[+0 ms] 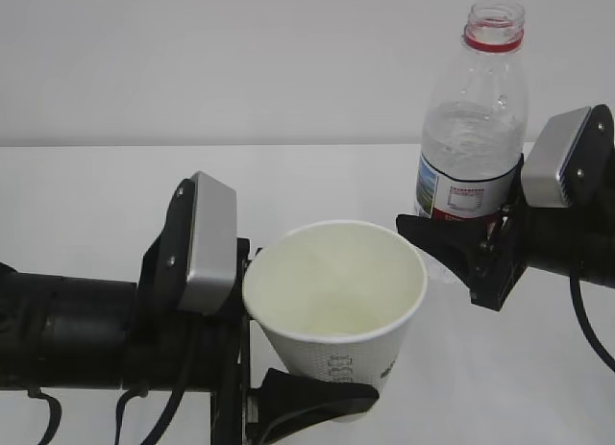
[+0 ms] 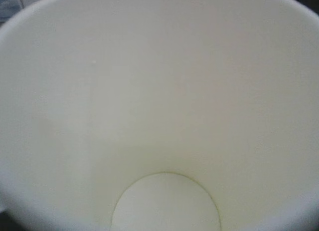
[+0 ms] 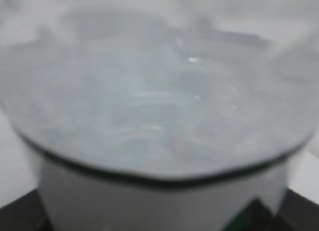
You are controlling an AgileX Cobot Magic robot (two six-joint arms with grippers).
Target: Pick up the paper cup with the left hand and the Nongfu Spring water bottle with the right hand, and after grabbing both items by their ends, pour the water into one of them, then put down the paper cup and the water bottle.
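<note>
The left end effector point(image 1: 288, 358) is clamped on the paper cup point(image 1: 336, 306), holding it low on its tapered wall: a black, pointed finger point(image 1: 312, 399) wraps the cup's base from the front, and the matte black arm with its brushed silver-grey rectangular plate point(image 1: 211, 243) sits just behind the rim. The cup tilts slightly toward the camera, showing a smooth cream interior and a thin rolled lip; its white outer wall carries an embossed dotted pattern and faint grey lettering. In the left wrist view the cup's inside point(image 2: 159, 106) fills the frame, a plain matte cone narrowing to a flat round bottom point(image 2: 167, 203), with no liquid visible.

The right end effector point(image 1: 461, 238) pinches the Nongfu Spring water bottle point(image 1: 473, 128) around its labelled lower body, black fingers pressed against the red-and-white label point(image 1: 459, 197). The bottle stands upright, above and to the right of the cup, close to it but not touching. It is clear, thin, ribbed plastic with a rounded shoulder, a red neck ring point(image 1: 493, 39) and an open, threaded mouth without a cap. Droplets and reflections mark the upper wall; the level of the water cannot be told. The right wrist view shows only a blurred grey-translucent curve of the bottle point(image 3: 159, 91) above a white band of label.

Both items are held clear of the pale, smooth white bench point(image 1: 86, 190).
</note>
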